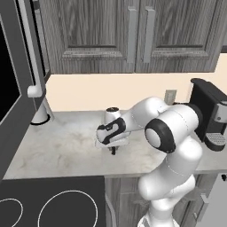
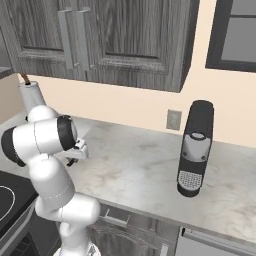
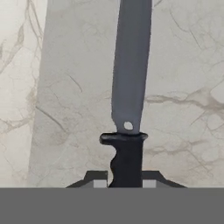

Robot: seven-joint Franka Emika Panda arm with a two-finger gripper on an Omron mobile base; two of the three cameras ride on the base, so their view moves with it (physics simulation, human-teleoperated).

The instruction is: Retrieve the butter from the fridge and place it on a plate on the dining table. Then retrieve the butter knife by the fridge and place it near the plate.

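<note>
Black-handled butter knife (image 3: 127,131) — handle pinched in the closed claw (image 3: 125,183), blade pointing away

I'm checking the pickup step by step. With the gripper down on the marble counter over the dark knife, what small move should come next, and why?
Probably a short straight lift. In the hand view the gripper looks shut on the black handle of the slim grey-bladed butter knife, which lies flat on the grey-white marble counter. Raising it slightly would clear the blade off the surface and show whether the grip holds before carrying it off.
</note>
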